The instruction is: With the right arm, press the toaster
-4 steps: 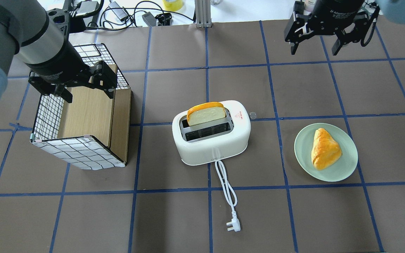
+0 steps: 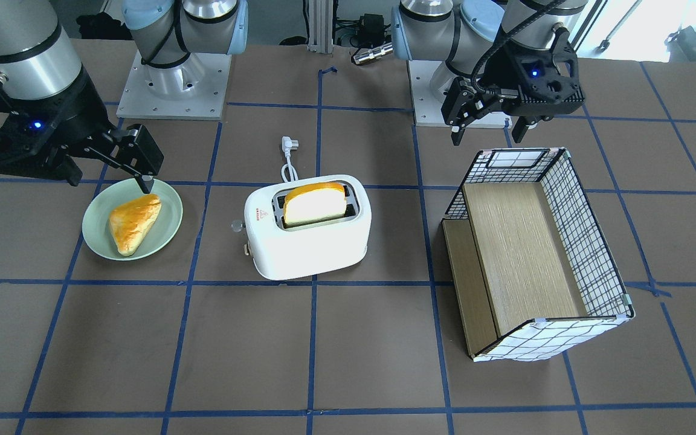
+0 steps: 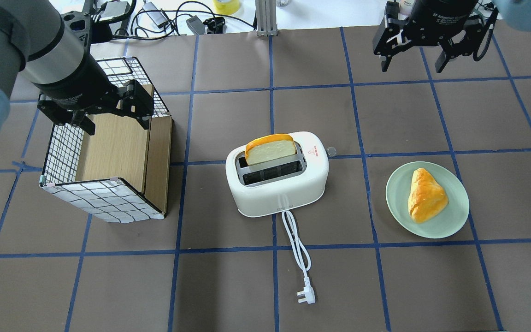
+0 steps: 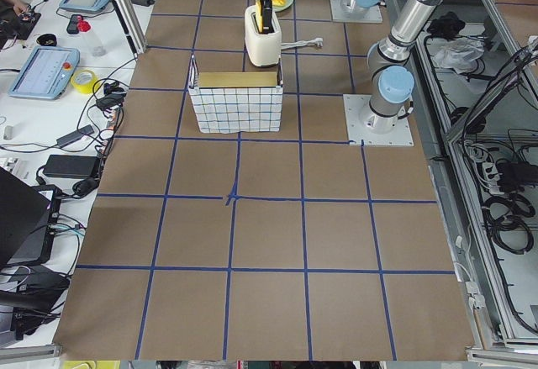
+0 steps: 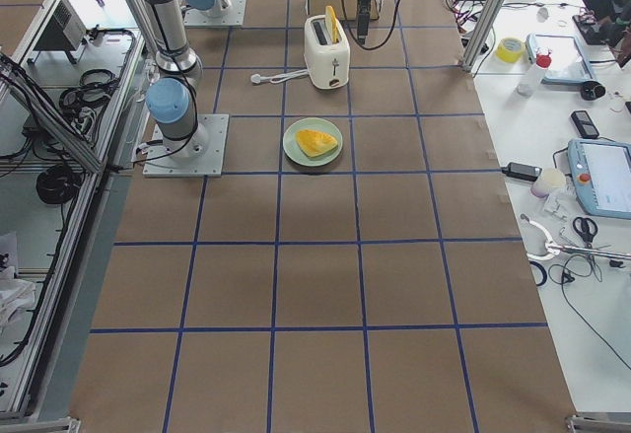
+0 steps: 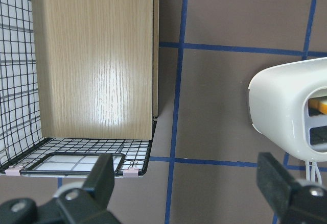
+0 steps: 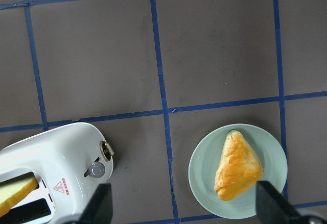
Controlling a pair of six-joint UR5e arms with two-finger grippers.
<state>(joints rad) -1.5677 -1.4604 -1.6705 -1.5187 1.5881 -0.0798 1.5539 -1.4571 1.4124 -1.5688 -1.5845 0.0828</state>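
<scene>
The white two-slot toaster (image 3: 277,186) stands mid-table with a bread slice (image 3: 270,148) raised in its far slot. It also shows in the front view (image 2: 309,241) and in the right wrist view (image 7: 46,152). Its round lever knob (image 3: 331,150) sticks out of the end towards the plate, and the right wrist view shows the knob (image 7: 96,170) too. My right gripper (image 3: 412,64) is open and empty, held high beyond the plate and well away from the toaster. My left gripper (image 3: 114,121) is open and empty above the basket.
A wire-grid basket (image 3: 62,152) with a wooden floor lies at the left. A green plate (image 3: 399,203) with a pastry (image 3: 427,194) sits right of the toaster. The toaster's white cord and plug (image 3: 306,295) trail towards the near edge. Cables and gear lie past the far edge.
The left arm has stayed still over the basket. The right gripper, toaster and plate have not visibly moved.
</scene>
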